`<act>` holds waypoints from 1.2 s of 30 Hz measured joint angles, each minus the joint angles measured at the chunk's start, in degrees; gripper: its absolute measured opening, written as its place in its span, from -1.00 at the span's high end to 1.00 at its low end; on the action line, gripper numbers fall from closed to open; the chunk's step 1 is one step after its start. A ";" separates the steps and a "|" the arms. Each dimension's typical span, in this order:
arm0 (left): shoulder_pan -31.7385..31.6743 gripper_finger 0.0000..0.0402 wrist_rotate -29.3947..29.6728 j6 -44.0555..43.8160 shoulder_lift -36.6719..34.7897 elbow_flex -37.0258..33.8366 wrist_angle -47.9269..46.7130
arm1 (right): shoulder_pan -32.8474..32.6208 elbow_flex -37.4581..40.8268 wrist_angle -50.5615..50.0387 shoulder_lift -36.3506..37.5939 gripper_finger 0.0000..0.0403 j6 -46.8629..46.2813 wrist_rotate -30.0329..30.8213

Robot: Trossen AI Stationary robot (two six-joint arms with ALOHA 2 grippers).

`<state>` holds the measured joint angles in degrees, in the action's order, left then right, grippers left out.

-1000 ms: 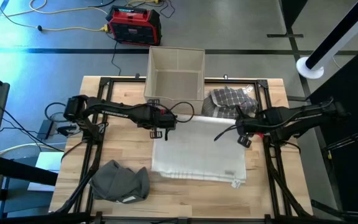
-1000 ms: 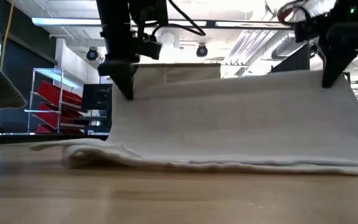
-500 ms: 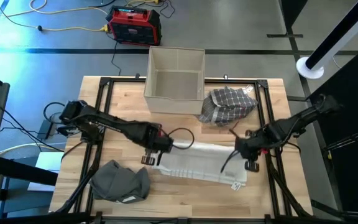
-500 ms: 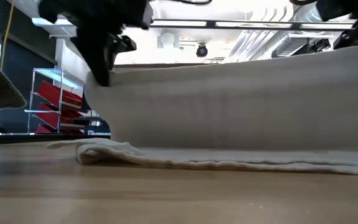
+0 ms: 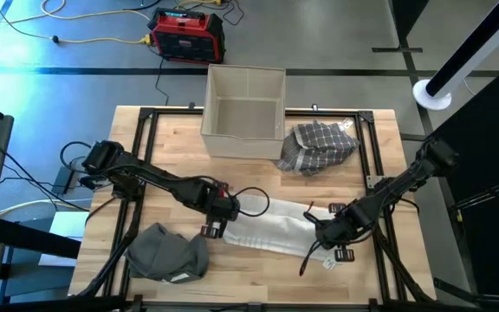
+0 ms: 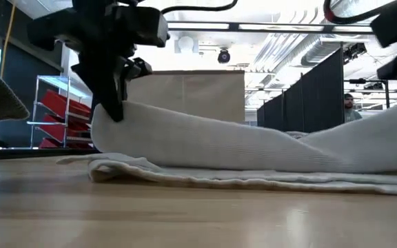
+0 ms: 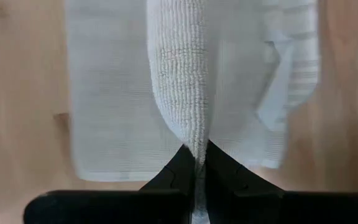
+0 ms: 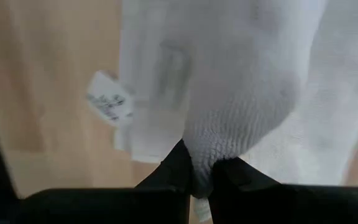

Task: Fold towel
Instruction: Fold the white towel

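White towel (image 5: 271, 227) lying as a folded band across the near part of the wooden counter (image 5: 171, 143), between the two arms, its upper layer carried over the lower one. Left gripper (image 5: 217, 218) at the towel's left end, its jaws closed on a raised ridge of the cloth; in the left wrist view the towel (image 7: 179, 93) runs as a ribbed fold into the pinch of the dark fingers (image 7: 173, 177), with the flat layer spread on the counter beneath. In the low view the same gripper (image 6: 112, 107) stands just above the counter, and the towel (image 6: 253, 148) slopes away from it to rest on the lower layer. Right gripper (image 5: 329, 238) at the towel's right end, near the counter's front edge; in the right wrist view a rounded bunch of towel (image 8: 241, 112) sits between its jaws, which still enclose the cloth, though how firmly they press cannot be told. A small printed label (image 8: 109, 104) projects from the towel's edge beside that bunch. Elsewhere on the counter: a grey crumpled cloth (image 5: 167, 253) at the near left corner, close to the towel; a checked dark-and-white cloth (image 5: 319, 144) toward the far right; an open beige box (image 5: 244, 102) at the far edge. A red and black device (image 5: 188, 35) with yellow cable stands on the floor beyond the counter.
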<state>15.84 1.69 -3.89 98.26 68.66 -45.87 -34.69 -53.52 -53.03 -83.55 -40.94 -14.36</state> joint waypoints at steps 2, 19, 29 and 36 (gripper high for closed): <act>-0.02 0.96 -2.70 0.24 0.00 -0.21 0.19 | 0.01 0.00 -0.05 0.00 0.26 -1.33 -0.19; -0.05 0.34 -17.88 -4.69 -0.24 1.02 -3.47 | -0.12 3.56 8.92 4.45 0.38 -17.31 7.72; -0.08 0.39 -7.95 -4.29 -0.28 -3.14 4.55 | -0.33 15.11 21.83 4.11 0.95 -30.22 10.27; -0.11 0.59 -4.37 -7.92 -0.28 -11.06 15.25 | 5.51 19.43 16.50 4.33 0.99 -33.21 10.64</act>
<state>15.73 -2.67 -11.81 97.97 57.60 -30.62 -29.18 -34.09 -36.53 -79.21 -74.16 -3.72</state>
